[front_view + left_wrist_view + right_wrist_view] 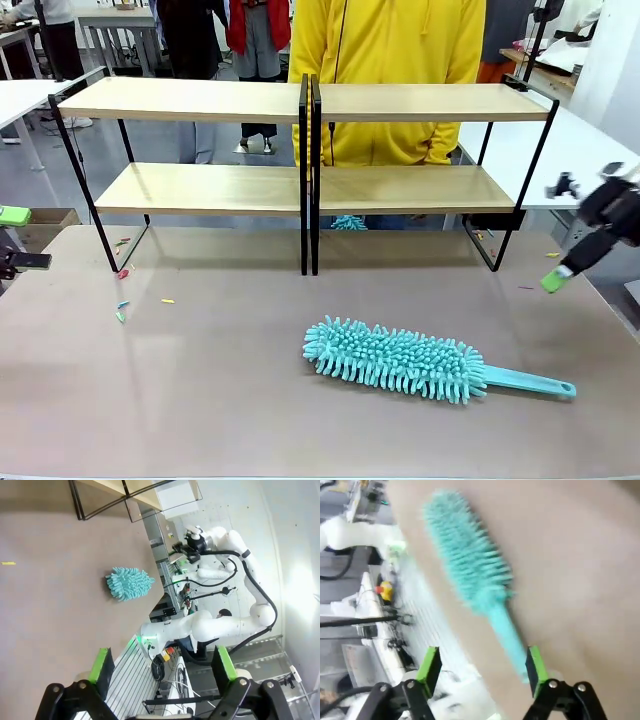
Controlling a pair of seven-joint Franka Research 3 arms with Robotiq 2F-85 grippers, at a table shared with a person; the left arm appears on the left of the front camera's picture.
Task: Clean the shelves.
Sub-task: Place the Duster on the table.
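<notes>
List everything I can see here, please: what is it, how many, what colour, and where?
Shelves: two joined two-tier racks, light wooden boards in black frames, at the table's far side.
Duster: one, teal and fluffy with a teal handle, lying flat on the table near the front, handle toward the robot's right.
Small scraps: several, in mixed colours, scattered on the table by the left rack's foot; a few more by the right rack's foot.
Table: one, grey-brown top.
People: several, one in a yellow top, standing behind the shelves, others farther back.
Left gripper: black with green pads, open, off the table's left edge.
Right gripper: black with green pads, open, empty, above the table's right edge.
</notes>
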